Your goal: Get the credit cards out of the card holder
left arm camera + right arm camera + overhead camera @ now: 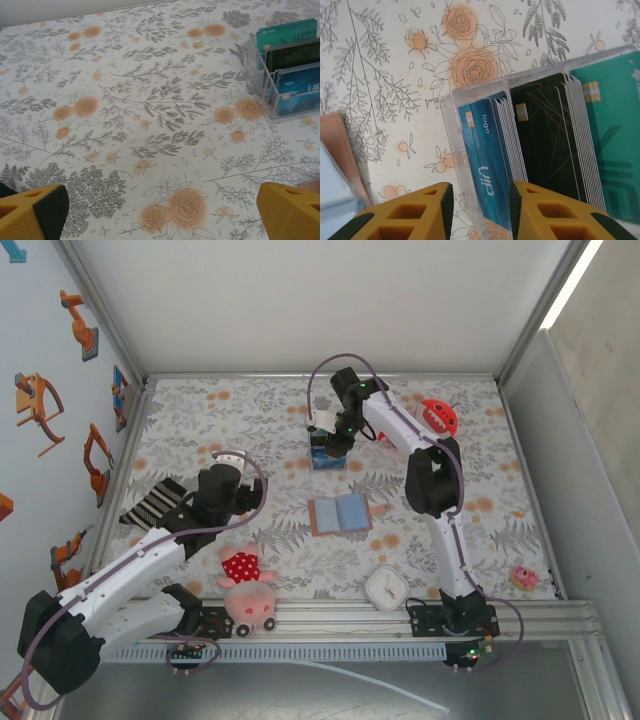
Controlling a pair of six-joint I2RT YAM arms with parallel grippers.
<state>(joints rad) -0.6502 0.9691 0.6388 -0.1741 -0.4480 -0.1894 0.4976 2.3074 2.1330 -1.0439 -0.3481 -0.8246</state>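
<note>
The right pincer [481, 202] stands over the clear acrylic rack [470, 100] at the far middle of the table [250, 400]. Its jaws are partly open and straddle the rack's end wall and the first of the blue cards [487, 150]; no card appears clamped between the pads. The credit cards [545, 140] stand on edge in the rack, sorted blue, black and teal. The card holder [340, 513] lies unfolded, lining up, near the table centre, just beside the rack on the robot's side; whether any card is inside it cannot be determined from these views. The left pincer [160, 212] hangs above bare table with its jaws fully apart and nothing between them. Judged step: depositing a card into the rack. The next move calls for lifting the right pincer straight up, clear of the card edges so that none is dragged out, then travelling to the card holder to check its pockets.
</note>
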